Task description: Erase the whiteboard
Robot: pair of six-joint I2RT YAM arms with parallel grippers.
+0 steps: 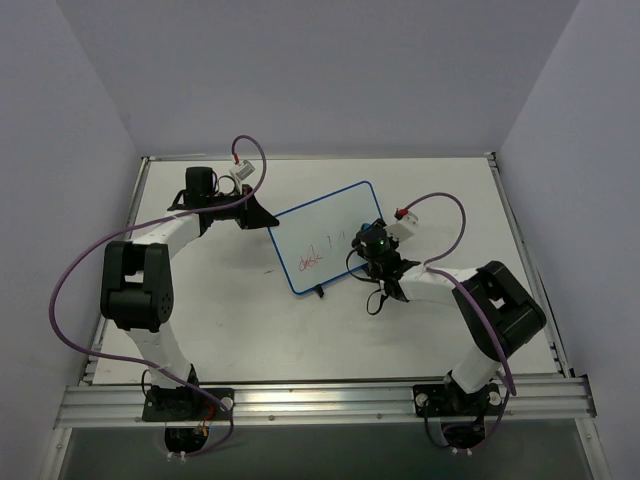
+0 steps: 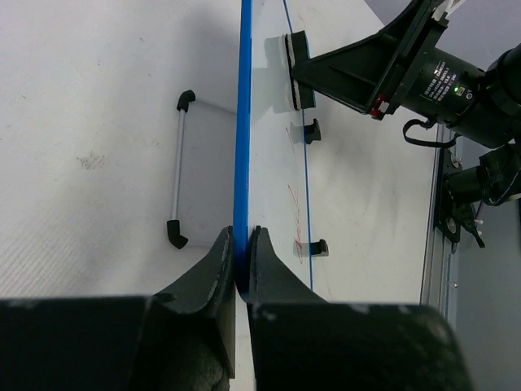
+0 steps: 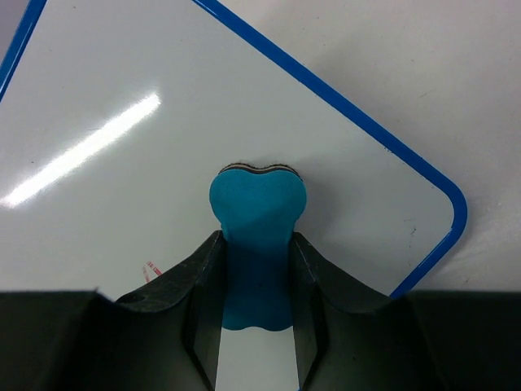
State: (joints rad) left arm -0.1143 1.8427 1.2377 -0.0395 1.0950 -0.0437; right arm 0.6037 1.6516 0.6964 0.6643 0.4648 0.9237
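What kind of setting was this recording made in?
Probably a lab robot cell, not a home or office: a white table boxed in by plain walls, with the left arm and right arm bolted to an aluminium rail.

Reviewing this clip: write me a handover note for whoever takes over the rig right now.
Grippers: left gripper shut on the frame of the whiteboard; right gripper shut on the blue eraser, its pad against the board.
Done: the far part of the board looks clean.
Left: red writing remains near the board's near edge; wipe it off.
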